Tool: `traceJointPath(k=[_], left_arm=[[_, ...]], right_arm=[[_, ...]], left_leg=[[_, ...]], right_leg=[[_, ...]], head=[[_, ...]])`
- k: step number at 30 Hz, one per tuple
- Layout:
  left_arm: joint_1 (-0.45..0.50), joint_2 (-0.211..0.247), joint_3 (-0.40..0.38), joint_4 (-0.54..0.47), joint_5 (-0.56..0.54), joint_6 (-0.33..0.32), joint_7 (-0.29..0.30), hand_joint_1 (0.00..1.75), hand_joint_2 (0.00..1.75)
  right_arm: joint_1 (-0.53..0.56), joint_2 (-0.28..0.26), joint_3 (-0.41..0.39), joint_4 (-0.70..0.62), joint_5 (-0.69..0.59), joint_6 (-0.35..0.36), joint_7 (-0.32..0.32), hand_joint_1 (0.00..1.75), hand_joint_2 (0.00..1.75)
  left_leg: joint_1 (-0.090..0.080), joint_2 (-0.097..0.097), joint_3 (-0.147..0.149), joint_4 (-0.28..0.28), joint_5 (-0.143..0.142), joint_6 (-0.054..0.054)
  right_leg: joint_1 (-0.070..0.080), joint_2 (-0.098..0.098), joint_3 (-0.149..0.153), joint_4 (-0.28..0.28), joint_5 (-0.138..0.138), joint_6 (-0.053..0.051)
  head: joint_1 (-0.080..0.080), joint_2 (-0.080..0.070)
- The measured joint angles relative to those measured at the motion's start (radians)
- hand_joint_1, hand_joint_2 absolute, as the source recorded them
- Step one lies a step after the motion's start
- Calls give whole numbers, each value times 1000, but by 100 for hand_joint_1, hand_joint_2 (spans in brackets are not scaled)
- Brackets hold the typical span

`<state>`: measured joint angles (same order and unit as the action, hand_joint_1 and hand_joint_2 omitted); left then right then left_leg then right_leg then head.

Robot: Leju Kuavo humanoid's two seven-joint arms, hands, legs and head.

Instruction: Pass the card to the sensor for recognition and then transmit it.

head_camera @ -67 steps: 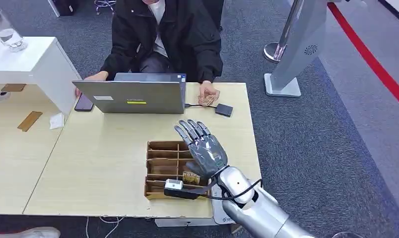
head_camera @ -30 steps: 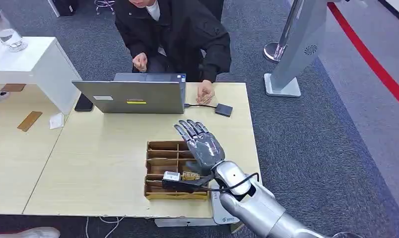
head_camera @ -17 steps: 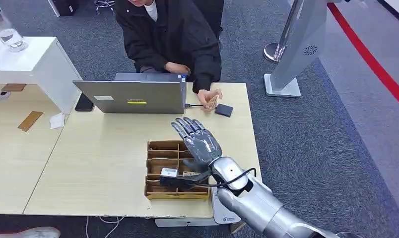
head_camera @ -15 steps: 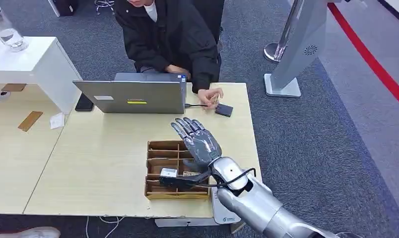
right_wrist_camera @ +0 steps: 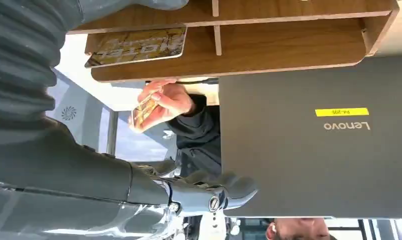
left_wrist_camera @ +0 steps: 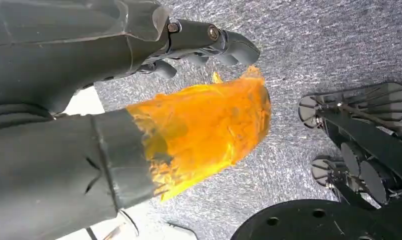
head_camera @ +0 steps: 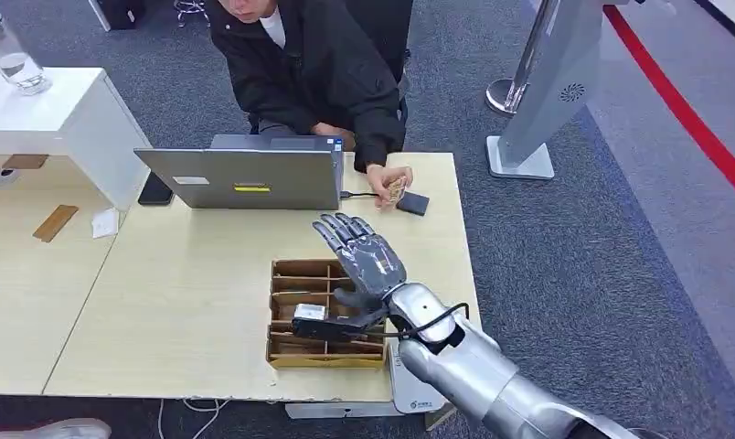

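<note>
My right hand (head_camera: 364,256) hovers over the far end of a wooden divided tray (head_camera: 295,271), fingers spread, holding nothing. The right wrist view shows that hand (right_wrist_camera: 89,170) beside the tray (right_wrist_camera: 289,45), with a brown printed card (right_wrist_camera: 136,46) lying in one compartment. Across the table a person pinches another card (head_camera: 397,190) just above a small black sensor (head_camera: 415,204); the same card (right_wrist_camera: 144,110) shows in the right wrist view. My left hand (left_wrist_camera: 114,100) hangs over grey carpet with an orange covering (left_wrist_camera: 209,125) on its thumb and nothing in it.
A grey laptop (head_camera: 245,178) stands open beyond the tray, wired to the sensor. A black phone (head_camera: 154,190) lies by its left corner. A white shelf (head_camera: 62,110) carries a water bottle (head_camera: 7,55). A grey floor stand (head_camera: 547,91) rises at the back right.
My right hand has drifted slightly left and lower over the tray. The person has lifted the card a little over the sensor and put the other hand behind the laptop.
</note>
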<state>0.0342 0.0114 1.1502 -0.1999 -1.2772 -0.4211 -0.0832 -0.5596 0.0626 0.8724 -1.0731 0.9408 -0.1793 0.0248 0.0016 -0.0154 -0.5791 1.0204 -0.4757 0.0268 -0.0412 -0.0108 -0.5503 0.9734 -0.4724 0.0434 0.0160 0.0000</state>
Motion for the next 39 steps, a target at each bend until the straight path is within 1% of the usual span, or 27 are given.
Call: traceJointPath(k=[7, 13, 26, 39], left_arm=[[11, 6, 13, 0, 4, -2, -4, 0, 0], [23, 5, 30, 0, 6, -10, -6, 0, 0], [34, -1, 59, -8, 3, -28, -9, 0, 0], [35, -4, 72, -8, 3, -28, -9, 0, 0]], right_arm=[[-10, -1, 12, 19, -16, -11, -8, 7, 175], [-10, -24, 17, 7, -22, -16, -8, 9, 175], [-6, -68, 17, -39, -29, -16, 0, 7, 175], [-3, -82, 17, -51, -29, -16, 0, 7, 175]], left_leg=[[0, 0, 0, 0, 0, 0], [0, 0, 0, 0, 0, 0], [0, 0, 0, 0, 0, 0], [0, 0, 0, 0, 0, 0]], right_leg=[[0, 0, 0, 0, 0, 0], [0, 0, 0, 0, 0, 0], [0, 0, 0, 0, 0, 0], [0, 0, 0, 0, 0, 0]], head=[[0, 0], [0, 0], [0, 0], [0, 0]])
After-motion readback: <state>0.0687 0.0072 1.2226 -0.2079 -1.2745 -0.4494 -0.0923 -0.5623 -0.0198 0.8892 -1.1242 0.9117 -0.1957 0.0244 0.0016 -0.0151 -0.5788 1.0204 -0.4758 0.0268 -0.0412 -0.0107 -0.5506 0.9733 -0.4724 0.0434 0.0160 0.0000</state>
